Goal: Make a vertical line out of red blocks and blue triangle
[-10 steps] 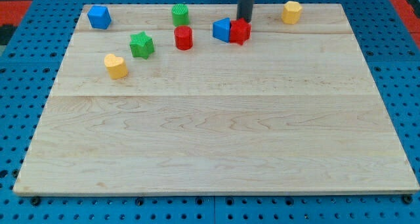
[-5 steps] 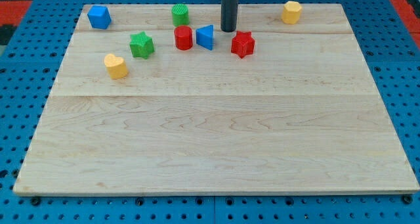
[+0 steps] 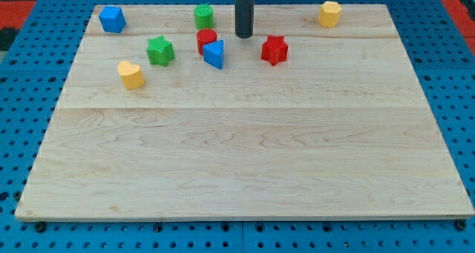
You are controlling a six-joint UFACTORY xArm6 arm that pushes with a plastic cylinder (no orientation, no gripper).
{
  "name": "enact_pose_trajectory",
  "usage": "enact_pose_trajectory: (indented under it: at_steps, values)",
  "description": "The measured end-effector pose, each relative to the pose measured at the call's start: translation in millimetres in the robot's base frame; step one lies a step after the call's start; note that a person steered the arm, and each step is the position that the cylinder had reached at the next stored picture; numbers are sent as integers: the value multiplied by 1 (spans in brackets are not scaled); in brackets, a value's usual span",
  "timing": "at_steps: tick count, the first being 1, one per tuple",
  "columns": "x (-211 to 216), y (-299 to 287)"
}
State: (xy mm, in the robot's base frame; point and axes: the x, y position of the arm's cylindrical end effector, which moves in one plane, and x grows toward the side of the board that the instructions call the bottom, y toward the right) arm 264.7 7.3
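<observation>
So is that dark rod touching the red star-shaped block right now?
No, my tip stands apart from the red star, up and to the view's left of it, with bare board between them.

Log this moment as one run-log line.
my tip: right of red cylinder, off it | blue triangle: touching cylinder's lower right | red star: apart, right

This looks like a robotics lab bench set up for a test. A pale wooden board of glued planks (image 3: 245,149) lies flat on a blue perforated metal base plate (image 3: 22,97), its holes in a regular grid as on a mounting table. Red panels (image 3: 18,12) show at the far corners. Small bright plastic blocks, such as a yellow heart-shaped block (image 3: 130,73) and a green star-shaped block (image 3: 159,50), sit like test pieces.
</observation>
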Motion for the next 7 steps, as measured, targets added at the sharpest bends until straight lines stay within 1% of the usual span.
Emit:
enact_pose_trajectory:
  at_steps: [1,2,3,4,5,6,7]
  values:
    - [12,-28]
    - [44,-57]
    - [65,-81]
    - [29,-63]
    - [35,-97]
    - [74,-146]
    - [108,-163]
